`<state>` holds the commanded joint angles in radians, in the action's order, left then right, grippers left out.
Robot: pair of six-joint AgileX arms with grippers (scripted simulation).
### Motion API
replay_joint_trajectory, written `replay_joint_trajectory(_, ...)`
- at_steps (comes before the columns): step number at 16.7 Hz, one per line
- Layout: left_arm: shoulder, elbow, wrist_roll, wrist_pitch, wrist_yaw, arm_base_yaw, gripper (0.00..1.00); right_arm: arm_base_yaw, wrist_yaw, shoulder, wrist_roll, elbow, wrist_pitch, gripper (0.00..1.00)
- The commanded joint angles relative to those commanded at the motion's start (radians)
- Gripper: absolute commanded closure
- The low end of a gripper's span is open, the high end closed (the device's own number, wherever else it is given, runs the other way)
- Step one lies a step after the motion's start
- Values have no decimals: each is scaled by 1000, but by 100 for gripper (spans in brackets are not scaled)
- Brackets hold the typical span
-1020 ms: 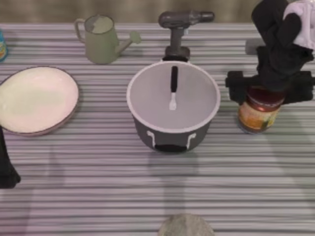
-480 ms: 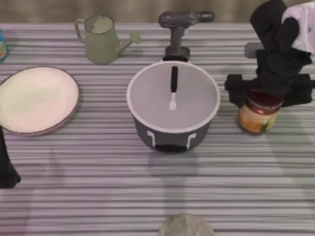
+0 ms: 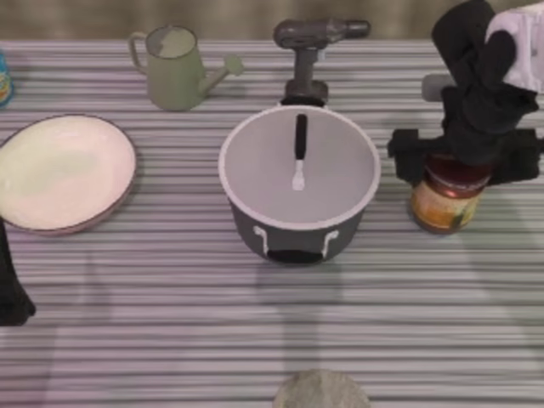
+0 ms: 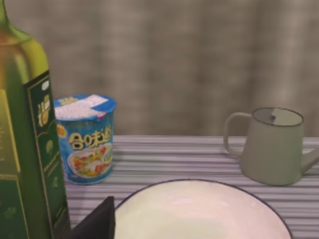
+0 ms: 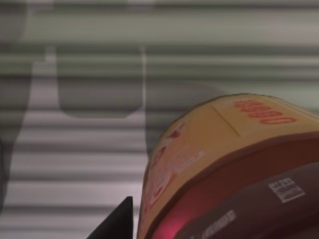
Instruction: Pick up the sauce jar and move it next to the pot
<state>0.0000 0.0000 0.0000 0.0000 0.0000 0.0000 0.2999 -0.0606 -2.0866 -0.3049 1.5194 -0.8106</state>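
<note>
One pincer, right (image 3: 466,157), clamped on sauce jar (image 3: 444,200) beside pot (image 3: 299,183); left parked.

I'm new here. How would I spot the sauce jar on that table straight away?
Find the big dark grey pot with the pale lid in the middle of the table. Look to its right, where the right arm's black tool sits over a small jar. That is the sauce jar: reddish-brown contents, orange-yellow label, far smaller than the pot.
</note>
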Motion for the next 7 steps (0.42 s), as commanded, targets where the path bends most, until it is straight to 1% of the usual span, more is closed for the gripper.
replay_joint_trajectory(1, 0, 0, 0, 0, 0, 0, 0, 0, 0, 0, 0, 0, 0, 2)
replay_joint_trajectory(2, 0, 0, 0, 0, 0, 0, 0, 0, 0, 0, 0, 0, 0, 0)
replay_joint_trajectory(7, 0, 0, 0, 0, 0, 0, 0, 0, 0, 0, 0, 0, 0, 0)
